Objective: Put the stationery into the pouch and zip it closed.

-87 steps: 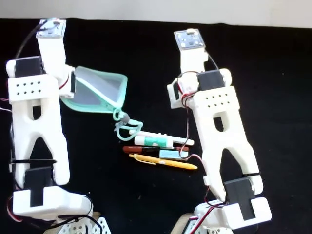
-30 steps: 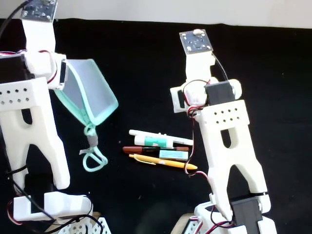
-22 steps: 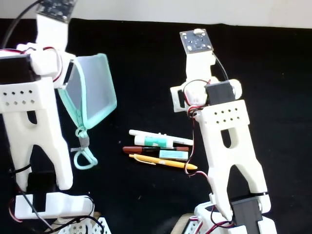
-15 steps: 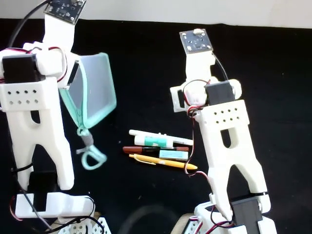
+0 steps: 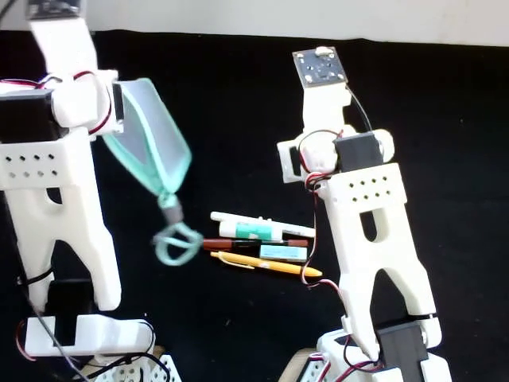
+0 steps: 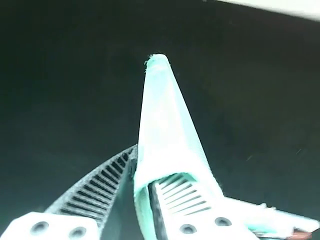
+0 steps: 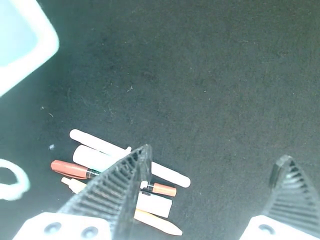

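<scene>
Pens [image 5: 262, 243] lie parallel to the table's [image 5: 445, 119] far edge, beneath my wide-open right tool [image 7: 214, 154]; my left tool [image 6: 145, 167] grips the pouch [image 5: 147, 143] aloft.

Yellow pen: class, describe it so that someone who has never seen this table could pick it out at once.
On the black table, a short row of stationery lies between the left arm and the right arm. The yellow pen is the row's outermost piece, nearest the arms' bases, just past a red-brown marker. It is the only yellow item there.
</scene>
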Action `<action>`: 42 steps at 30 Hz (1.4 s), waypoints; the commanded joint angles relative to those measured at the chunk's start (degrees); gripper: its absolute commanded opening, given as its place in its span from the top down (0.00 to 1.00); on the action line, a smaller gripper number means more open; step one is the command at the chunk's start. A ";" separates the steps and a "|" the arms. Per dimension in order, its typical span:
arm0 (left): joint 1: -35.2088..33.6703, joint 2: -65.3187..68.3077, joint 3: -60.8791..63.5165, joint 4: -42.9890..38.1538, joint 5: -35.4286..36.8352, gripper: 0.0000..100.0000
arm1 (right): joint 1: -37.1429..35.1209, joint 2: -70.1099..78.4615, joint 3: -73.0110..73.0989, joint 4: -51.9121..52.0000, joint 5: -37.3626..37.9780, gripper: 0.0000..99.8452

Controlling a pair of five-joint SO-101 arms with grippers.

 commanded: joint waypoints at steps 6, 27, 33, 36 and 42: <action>-11.47 -2.33 -1.71 0.53 22.15 0.99 | -0.04 -2.15 -0.22 -0.84 -0.18 0.63; -18.42 17.80 4.00 0.09 23.91 0.99 | -7.16 -2.59 4.18 -0.75 3.08 0.63; -8.22 14.29 -0.84 0.09 23.91 0.99 | -14.46 -2.68 11.91 -0.92 10.73 0.63; -3.30 14.20 -2.59 -0.18 23.91 0.99 | -14.46 -2.77 14.73 -0.84 12.66 0.63; 2.15 14.64 -3.03 -8.09 24.09 0.99 | -15.16 -6.64 21.49 -3.03 17.67 0.63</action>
